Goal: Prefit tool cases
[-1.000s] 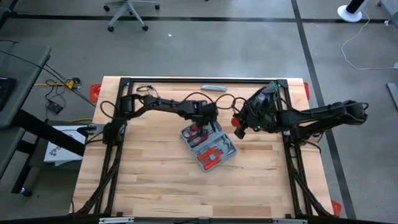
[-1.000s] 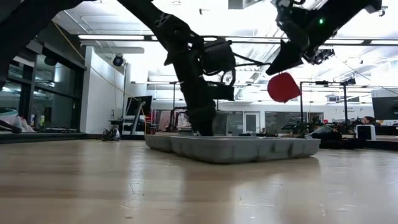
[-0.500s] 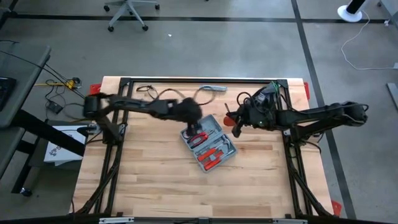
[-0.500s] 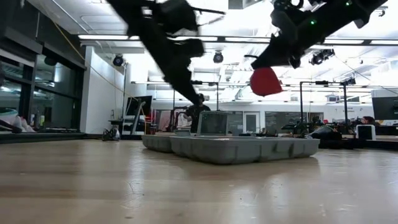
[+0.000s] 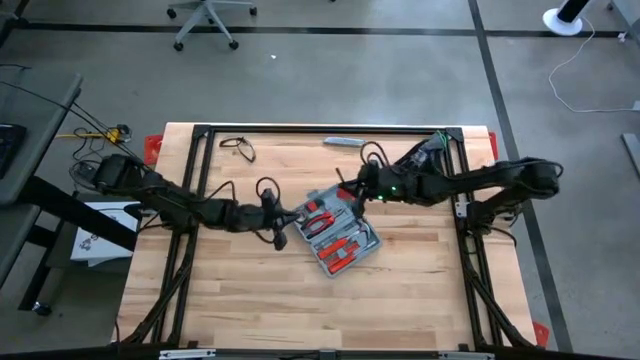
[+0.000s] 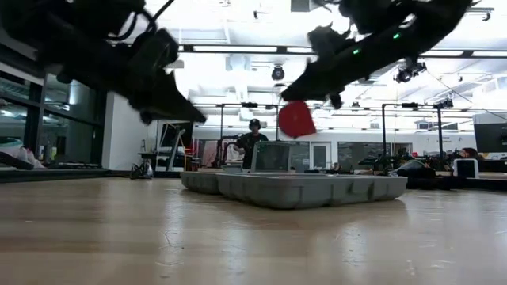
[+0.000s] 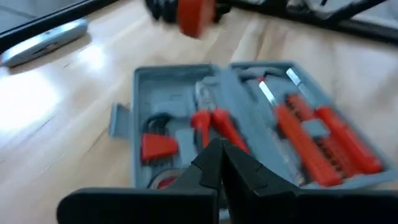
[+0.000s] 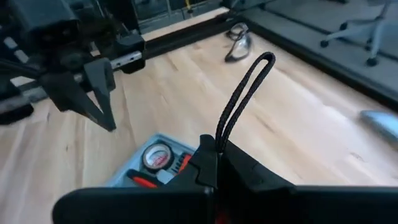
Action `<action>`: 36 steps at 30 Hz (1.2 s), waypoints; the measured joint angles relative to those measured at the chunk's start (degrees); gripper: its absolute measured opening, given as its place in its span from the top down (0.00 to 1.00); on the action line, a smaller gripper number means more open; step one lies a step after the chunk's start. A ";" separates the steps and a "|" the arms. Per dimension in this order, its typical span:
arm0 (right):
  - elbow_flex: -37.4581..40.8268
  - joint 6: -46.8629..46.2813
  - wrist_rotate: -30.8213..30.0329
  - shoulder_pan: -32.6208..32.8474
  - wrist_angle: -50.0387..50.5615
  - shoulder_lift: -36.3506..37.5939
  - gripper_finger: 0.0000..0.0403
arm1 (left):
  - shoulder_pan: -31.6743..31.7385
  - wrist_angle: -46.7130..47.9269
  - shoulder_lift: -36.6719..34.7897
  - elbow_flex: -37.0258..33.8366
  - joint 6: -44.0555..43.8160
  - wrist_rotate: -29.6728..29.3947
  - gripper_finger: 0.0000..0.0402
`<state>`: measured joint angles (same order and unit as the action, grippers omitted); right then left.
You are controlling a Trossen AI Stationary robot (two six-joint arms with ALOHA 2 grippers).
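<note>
- Step, my read: filling the open tool case [image 5: 338,232]; right arm brings a tool to it, lid not closed yet.
- Tool case lies open flat mid-table [image 5: 250,300], turned at an angle, both halves face up.
- Right gripper [image 5: 352,190] hovers just over the case's far edge, jaws closed on the cord of a rounded red tool [image 6: 296,119]; a black cord loop [image 8: 244,93] sticks out past the jaws in the right wrist view.
- Low view: the red tool hangs above the case, clear of it, not seated.
- Left gripper [image 5: 277,222] sits just beside the case's left side, jaws pinched shut, nothing in them; the left wrist view looks straight over the case interior.
- Next move likely: lower the red tool into a free moulded slot. Needs it lined up with the slot, then jaws released. Which slot is free, cannot tell.
- Left gripper could steady the case while that happens; the case looks light and may slide.
- Case look: blue-grey moulded plastic, rectangular, two hinged halves, small tab on one side [image 7: 118,117].
- Inside: red-handled pliers [image 7: 214,124], red-handled drivers [image 7: 311,146], a roll of black tape.
- Slim grey bar [image 5: 344,141] lies at the table's far edge, well apart from the case.
</note>
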<state>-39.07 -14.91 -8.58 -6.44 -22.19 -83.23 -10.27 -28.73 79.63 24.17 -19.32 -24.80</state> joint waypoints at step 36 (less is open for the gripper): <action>-20.41 2.33 3.03 -5.42 12.80 -24.36 1.00 | -1.05 0.63 -0.03 -0.77 1.52 -2.36 1.00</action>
<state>-59.48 -12.58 -5.55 -11.86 -9.38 -107.59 -11.31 -28.10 79.59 23.40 -17.81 -27.16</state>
